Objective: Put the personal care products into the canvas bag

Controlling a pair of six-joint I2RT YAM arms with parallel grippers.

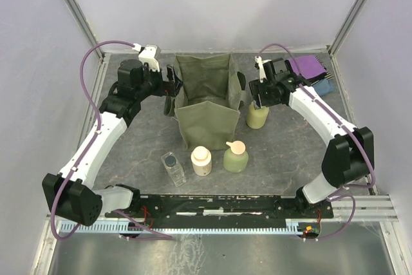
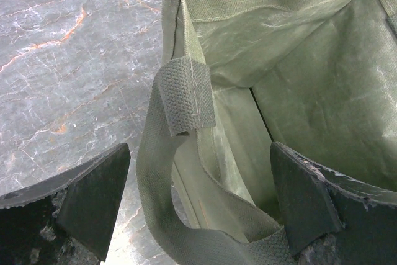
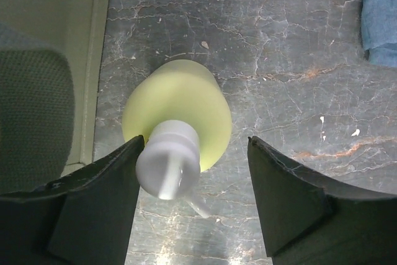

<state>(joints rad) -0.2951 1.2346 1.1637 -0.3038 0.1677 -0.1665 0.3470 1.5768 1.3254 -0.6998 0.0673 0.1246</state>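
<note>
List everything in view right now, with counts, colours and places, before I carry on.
canvas bag: one, olive green, standing open at mid-table towards the back.
pump bottle: one, yellow-green with white pump, upright just right of the bag.
square bottle: one, clear with dark cap, left end of the row in front of the bag.
jar-like bottle: one, cream, middle of that row.
round bottle: one, green with peach cap, right end of that row.
cloths: folded, purple and blue visible, far right corner; count unclear.
table: one, grey marbled.
left claw: one, black, open, astride the bag's left wall and handle.
right claw: one, black, open, either side of the pump bottle.
</note>
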